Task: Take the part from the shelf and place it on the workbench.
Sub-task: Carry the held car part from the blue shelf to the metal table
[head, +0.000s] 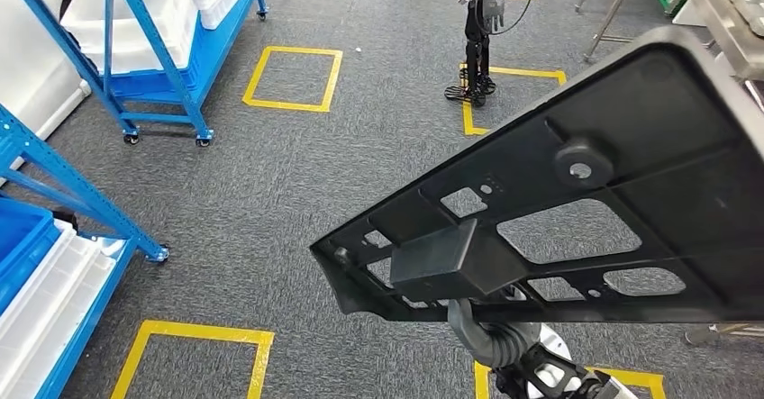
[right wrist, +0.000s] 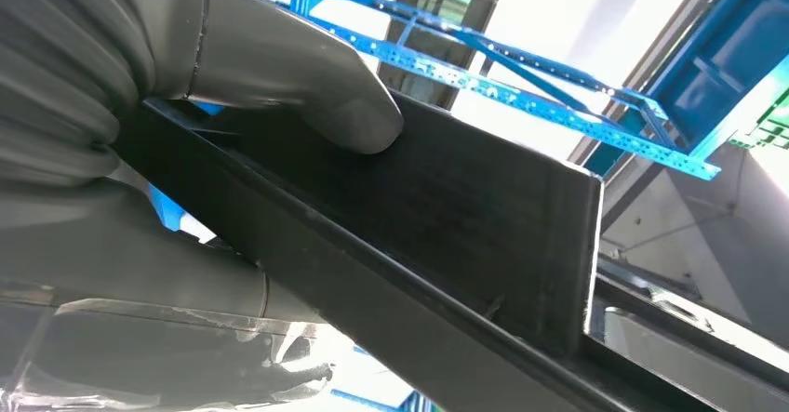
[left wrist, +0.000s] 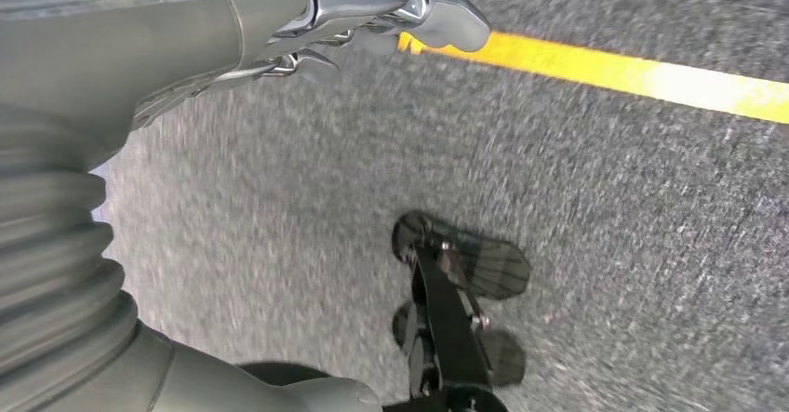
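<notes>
The right hand (right wrist: 233, 152) grips the black part (head: 577, 210) by its edge, thumb on top, and holds it up over the carpet (head: 297, 174), off the shelf (head: 54, 264). The left hand (left wrist: 372, 12) hangs holding nothing, fingers open and extended. A pinch on 1 rim of so broad a panel could let it twist or slip, I judge. The right wrist view shows that grip; the head view shows the panel's reach.

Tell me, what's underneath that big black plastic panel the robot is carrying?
Under the big black ribbed plastic panel lies grey carpet with yellow taped squares; carpet shows through its cut-outs. The right hand grips its edge, thumb pressed on top. The panel covers whatever is directly beneath it.
</notes>
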Robot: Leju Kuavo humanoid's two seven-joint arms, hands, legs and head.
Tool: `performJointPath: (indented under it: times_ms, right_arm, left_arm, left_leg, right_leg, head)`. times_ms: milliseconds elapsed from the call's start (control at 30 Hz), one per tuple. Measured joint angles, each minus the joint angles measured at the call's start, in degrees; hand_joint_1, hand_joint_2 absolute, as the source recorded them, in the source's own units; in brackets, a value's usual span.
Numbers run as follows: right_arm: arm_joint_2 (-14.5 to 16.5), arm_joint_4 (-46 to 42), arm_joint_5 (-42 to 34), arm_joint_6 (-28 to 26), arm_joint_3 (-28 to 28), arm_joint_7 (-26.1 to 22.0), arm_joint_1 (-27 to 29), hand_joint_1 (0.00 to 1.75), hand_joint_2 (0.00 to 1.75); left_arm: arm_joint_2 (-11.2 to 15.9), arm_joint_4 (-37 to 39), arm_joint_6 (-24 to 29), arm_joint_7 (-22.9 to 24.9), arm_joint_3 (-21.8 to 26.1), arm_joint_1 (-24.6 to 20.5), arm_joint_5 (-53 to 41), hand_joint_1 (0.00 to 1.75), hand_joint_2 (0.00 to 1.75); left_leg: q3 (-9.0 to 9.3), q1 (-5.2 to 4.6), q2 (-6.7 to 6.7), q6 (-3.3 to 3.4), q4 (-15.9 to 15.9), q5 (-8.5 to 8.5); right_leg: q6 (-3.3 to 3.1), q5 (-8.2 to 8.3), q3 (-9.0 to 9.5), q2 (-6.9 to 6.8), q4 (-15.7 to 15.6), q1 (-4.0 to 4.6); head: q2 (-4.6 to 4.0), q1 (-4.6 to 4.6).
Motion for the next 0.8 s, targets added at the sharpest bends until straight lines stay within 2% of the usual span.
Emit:
performJointPath:
  times_ms: [33,67,100,133,167,200,267,300,333,400,467,533,567,600,633,667,700,733,800]
  right_arm:
    - [-0.10,-0.17,-0.12,-0.02,0.01,0.00,0.13,1.75,1.75]
    - [-0.19,-0.29,-0.27,-0.07,0.01,0.00,0.33,1.75,1.75]
    - [-0.27,-0.38,-0.40,-0.13,0.01,0.01,0.59,1.75,1.75]
    - [-0.33,-0.46,-0.51,-0.19,0.01,0.01,0.81,1.75,1.75]
    - [-0.37,-0.56,-0.60,-0.23,0.01,0.01,0.96,1.75,1.75]
    - [-0.39,-0.71,-0.68,-0.26,0.01,0.01,1.04,1.75,1.75]
    - [-0.39,-1.07,-0.79,-0.34,0.01,0.01,1.04,1.75,1.75]
    - [-0.39,-1.22,-0.81,-0.44,0.02,0.00,1.02,1.75,1.75]
    - [-0.39,-1.31,-0.81,-0.60,0.02,0.00,1.02,1.75,1.75]
    - [-0.37,-1.54,-0.81,-0.91,0.02,0.00,1.12,1.75,1.75]
    - [-0.29,-1.95,-0.85,-1.04,0.00,0.00,1.11,1.75,1.75]
    - [-0.10,-2.23,-0.88,-1.00,-0.01,0.00,1.00,1.75,1.75]
    - [-0.02,-2.27,-0.88,-0.97,-0.01,0.00,0.98,1.75,1.75]
    - [0.03,-2.29,-0.88,-0.89,-0.02,0.00,0.99,1.75,1.75]
    - [0.05,-2.31,-0.88,-0.75,-0.02,0.00,0.97,1.75,1.75]
    - [0.09,-2.31,-0.88,-0.58,-0.02,0.00,0.93,1.75,1.75]
    - [0.14,-2.31,-0.88,-0.36,-0.02,0.00,0.84,1.75,1.75]
    - [0.20,-2.31,-0.88,-0.20,-0.02,0.00,0.71,1.75,1.75]
    - [0.31,-2.31,-0.88,-0.02,-0.02,0.00,0.34,1.75,1.75]
  left_arm:
    - [-0.02,0.00,0.04,-0.11,0.02,0.11,0.16,0.00,1.75]
    - [-0.03,0.00,0.10,-0.15,0.05,0.21,0.33,0.00,1.75]
    - [-0.04,0.00,0.17,-0.16,0.07,0.27,0.47,0.00,1.75]
    - [-0.08,0.00,0.24,-0.16,0.09,0.28,0.55,0.00,1.75]
    - [-0.13,0.00,0.29,-0.15,0.09,0.22,0.59,0.00,1.75]
    - [-0.21,0.00,0.35,-0.15,0.09,0.15,0.60,0.00,1.75]
    - [-0.37,0.00,0.43,-0.20,0.09,0.04,0.61,0.00,1.75]
    - [-0.44,0.00,0.46,-0.24,0.09,0.01,0.62,0.00,1.75]
    - [-0.49,0.00,0.47,-0.28,0.09,0.00,0.61,0.00,1.75]
    - [-0.57,0.00,0.48,-0.32,0.09,-0.13,0.57,0.00,1.75]
    - [-0.61,0.00,0.42,-0.40,0.09,-0.28,0.51,0.00,1.75]
    - [-0.64,0.00,0.31,-0.49,0.09,-0.21,0.41,0.00,1.75]
    - [-0.66,0.00,0.23,-0.51,0.09,-0.07,0.35,0.00,1.75]
    - [-0.67,0.00,0.12,-0.57,0.09,0.08,0.24,0.00,1.75]
    - [-0.67,0.00,-0.06,-0.70,0.09,0.18,0.13,0.00,1.75]
    - [-0.66,0.00,-0.32,-0.88,0.09,0.21,0.01,0.00,1.75]
    - [-0.64,0.00,-0.58,-1.06,0.09,0.19,-0.10,0.00,1.75]
    - [-0.63,0.00,-0.78,-1.20,0.08,0.14,-0.15,0.00,1.75]
    - [-0.60,0.00,-1.01,-1.32,0.05,0.12,-0.19,0.00,1.75]
  left_leg:
    - [-0.01,-0.14,0.80,0.18,-0.03,-0.04]
    - [-0.04,-0.27,1.64,0.26,-0.02,-0.09]
    - [-0.06,-0.37,2.47,0.29,-0.01,-0.15]
    - [-0.05,-0.43,3.23,0.27,0.00,-0.22]
    - [0.01,-0.47,3.94,0.20,0.01,-0.29]
    - [0.13,-0.49,4.57,0.07,0.01,-0.40]
    - [0.46,-0.68,5.62,-0.37,0.05,-0.70]
    - [0.61,-0.78,6.08,-0.64,0.08,-0.84]
    - [0.74,-0.86,6.56,-0.92,0.07,-0.96]
    - [1.01,-0.81,7.24,-1.54,0.05,-1.22]
    - [0.47,-0.63,5.32,-2.05,1.96,-2.76]
    - [-2.32,-0.43,2.45,-2.31,8.33,-6.25]
    - [-4.25,-0.40,1.84,-2.41,12.34,-7.89]
    - [-5.82,-0.38,1.59,-2.49,15.39,-8.72]
    - [-6.56,-0.37,1.51,-2.52,16.56,-8.40]
    - [-6.24,-0.35,1.41,-2.50,15.39,-6.95]
    - [-4.96,-0.29,1.03,-2.43,12.19,-4.74]
    - [-3.29,-0.16,-0.17,-2.35,8.12,-2.63]
    - [-0.90,0.08,-2.87,-2.17,2.07,-0.45]
  right_leg:
    - [0.22,-1.99,-1.85,-1.38,3.86,-0.02]
    - [0.42,-3.65,-3.73,-1.93,7.80,-0.13]
    - [0.56,-4.50,-5.05,-2.16,10.58,-0.25]
    - [0.63,-4.20,-5.24,-2.30,11.15,-0.34]
    - [0.62,-2.94,-4.22,-2.52,9.37,-0.40]
    - [0.50,-1.06,-2.04,-3.15,5.47,-0.39]
    - [-0.18,1.49,2.31,-5.65,-2.54,0.04]
    - [-0.59,1.94,3.48,-6.48,-4.78,0.30]
    - [-0.98,1.87,3.75,-6.72,-5.49,0.56]
    - [-1.60,2.10,3.71,-5.37,-5.69,0.53]
    - [-2.28,2.41,4.01,-4.15,-6.19,0.19]
    - [-2.76,2.52,4.23,-2.97,-6.40,0.07]
    - [-2.88,2.52,4.24,-2.27,-6.38,0.13]
    - [-2.93,2.51,4.28,-1.48,-6.35,0.19]
    - [-2.93,2.50,4.33,-0.64,-6.30,0.21]
    - [-2.90,2.47,4.42,0.17,-6.23,0.21]
    - [-2.81,2.41,4.52,0.95,-6.11,0.17]
    - [-2.67,2.33,4.54,1.68,-5.95,0.11]
    - [-2.12,2.21,4.19,3.03,-5.45,0.08]
  head:
    - [0.00,0.06]
    - [0.00,0.07]
    - [0.00,0.07]
    - [0.00,0.07]
    - [0.00,0.08]
    - [-0.01,0.08]
    - [-0.01,0.03]
    - [-0.01,-0.02]
    - [-0.01,-0.08]
    - [-0.01,-0.14]
    - [-0.01,-0.22]
    - [-0.02,-0.41]
    - [-0.01,-0.49]
    - [-0.02,-0.53]
    - [-0.02,-0.54]
    - [-0.01,-0.55]
    - [-0.02,-0.54]
    - [-0.01,-0.56]
    - [-0.01,-0.55]
